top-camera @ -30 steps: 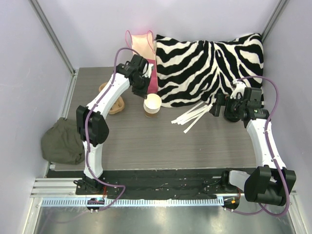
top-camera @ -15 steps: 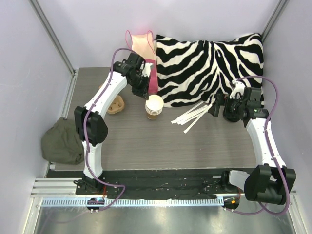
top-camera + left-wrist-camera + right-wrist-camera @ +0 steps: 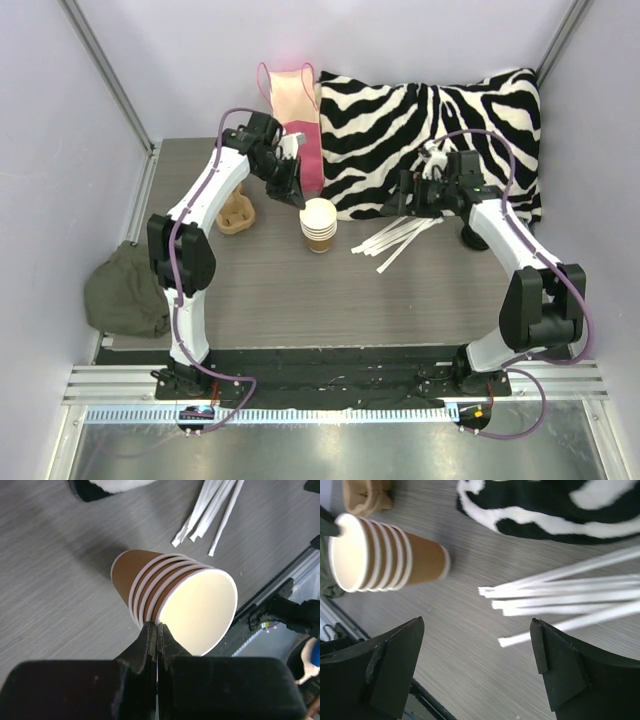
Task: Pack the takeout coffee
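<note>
Left gripper [image 3: 156, 630]: pressed together on rim of cup stack [image 3: 319, 225], held just above bench [image 3: 300, 290] at centre of top view. Right gripper [image 3: 477, 630]: hung spread wide beside straws [image 3: 400, 238], right of centre.

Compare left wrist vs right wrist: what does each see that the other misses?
Left wrist only: a close view of the left gripper shut on the top rim of the cup stack; the right wrist catches just a dark sliver there.
Right wrist only: the open right gripper, jaws wide over the table, and the pulp cup carrier in its top left corner.
Both: the nested kraft cup stack, the paper-wrapped straws, the grey table, part of the zebra pillow.
</note>
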